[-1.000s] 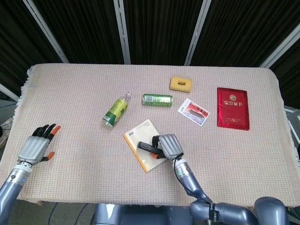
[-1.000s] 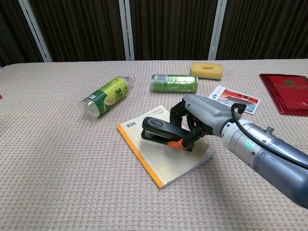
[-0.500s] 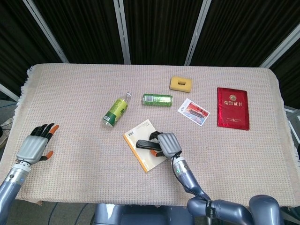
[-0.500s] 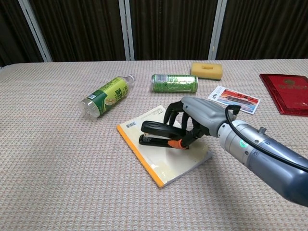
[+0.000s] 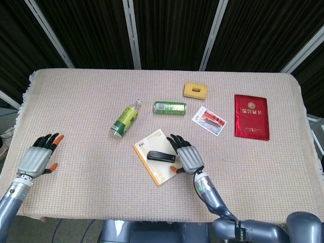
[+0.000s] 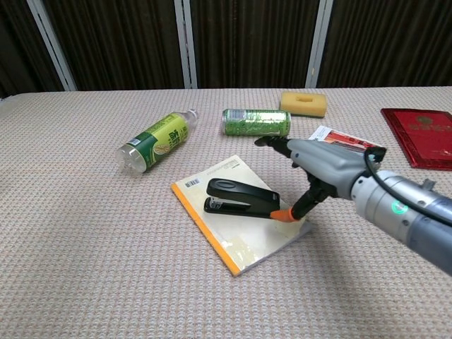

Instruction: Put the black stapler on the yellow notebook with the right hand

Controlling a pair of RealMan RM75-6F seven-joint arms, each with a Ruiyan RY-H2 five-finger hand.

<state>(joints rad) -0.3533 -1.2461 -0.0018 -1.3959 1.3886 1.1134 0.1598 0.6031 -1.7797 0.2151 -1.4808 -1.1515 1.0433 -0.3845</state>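
Note:
The black stapler (image 5: 161, 156) (image 6: 241, 198) lies flat on the yellow notebook (image 5: 152, 169) (image 6: 240, 244), free of any grip. My right hand (image 5: 187, 156) (image 6: 321, 162) hovers just right of the stapler with its fingers spread apart and nothing in them; an orange thumb tip is close to the stapler's right end. Far to the left, near the table's left edge, my left hand (image 5: 39, 157) rests with fingers apart and holds nothing. It shows only in the head view.
A green bottle (image 5: 125, 120) (image 6: 154, 140) lies left of the notebook. A green can (image 5: 169, 107) (image 6: 256, 121), a yellow sponge (image 5: 195, 90) (image 6: 304, 103), a picture card (image 5: 209, 120) (image 6: 347, 144) and a red booklet (image 5: 250, 116) (image 6: 421, 135) sit behind and to the right.
My right hand has let go of the stapler, spread its fingers and drawn back to the right. The stapler now lies flat on the notebook. The left hand has stayed put.

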